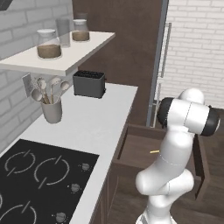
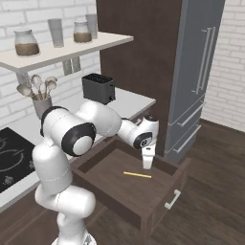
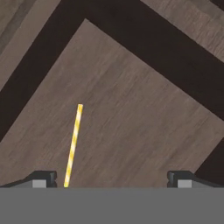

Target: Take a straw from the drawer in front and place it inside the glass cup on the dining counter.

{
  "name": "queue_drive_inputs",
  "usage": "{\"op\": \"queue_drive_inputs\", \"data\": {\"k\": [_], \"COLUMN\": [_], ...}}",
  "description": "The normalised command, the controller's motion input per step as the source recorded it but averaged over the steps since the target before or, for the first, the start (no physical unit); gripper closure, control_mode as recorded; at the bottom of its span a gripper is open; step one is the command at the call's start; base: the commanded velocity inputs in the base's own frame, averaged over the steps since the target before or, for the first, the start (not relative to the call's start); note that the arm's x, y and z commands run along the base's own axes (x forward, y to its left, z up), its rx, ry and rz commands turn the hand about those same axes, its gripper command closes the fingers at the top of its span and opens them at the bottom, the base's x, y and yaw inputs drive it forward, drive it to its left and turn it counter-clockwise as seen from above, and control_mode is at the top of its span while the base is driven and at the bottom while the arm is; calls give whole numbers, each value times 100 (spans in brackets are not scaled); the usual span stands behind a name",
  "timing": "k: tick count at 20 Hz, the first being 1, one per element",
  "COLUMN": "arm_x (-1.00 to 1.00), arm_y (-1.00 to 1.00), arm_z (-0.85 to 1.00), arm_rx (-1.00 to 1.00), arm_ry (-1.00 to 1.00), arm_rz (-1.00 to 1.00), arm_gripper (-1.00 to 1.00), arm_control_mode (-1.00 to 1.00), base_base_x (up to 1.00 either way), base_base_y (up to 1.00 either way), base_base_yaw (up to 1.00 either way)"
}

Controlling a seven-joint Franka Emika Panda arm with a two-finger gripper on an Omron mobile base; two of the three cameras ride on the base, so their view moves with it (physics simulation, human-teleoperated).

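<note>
The dark-brown drawer (image 2: 115,189) stands pulled open below the worktop, also seen as the drawer (image 1: 135,153) past my arm. The pale-yellow straw (image 2: 137,174) lies flat on its wooden floor, near the middle. My gripper (image 2: 147,167) hangs pointing down inside the drawer, just above the straw's right end and apart from it. In the hand view the straw (image 3: 73,144) runs up from beside the left fingertip (image 3: 43,179), and my gripper (image 3: 113,180) is open with nothing between its tips. The glass cup and the dining counter are out of view.
A grey fridge (image 2: 201,72) rises right of the drawer. On the white worktop (image 1: 92,122) stand a black toaster (image 2: 98,88) and a utensil crock (image 1: 51,110), with the black cooktop (image 1: 39,175) nearer. A shelf (image 1: 65,61) with jars hangs above. The drawer front carries a handle (image 2: 172,198).
</note>
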Motion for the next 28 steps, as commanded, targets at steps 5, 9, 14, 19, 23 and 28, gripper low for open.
{"op": "queue_drive_inputs", "data": {"k": [5,9,14,19,23,28], "arm_x": [15,7,21,28,11,0], "arm_y": [26,12,2,3,10,13], "arm_z": [-20,-39,-26,-24,-39,-38], "arm_rx": [7,10,4,0,0,0], "arm_ry": [2,-2,0,4,4,0], "arm_rz": [0,0,0,0,0,0], "arm_gripper": [-100,-100,-100,-100,-100,-100], "arm_control_mode": [-100,-100,-100,-100,-100,-100], "base_base_x": [0,0,0,0,0,0], "base_base_y": [0,0,0,0,0,0], "base_base_yaw": [0,0,0,0,0,0]}}
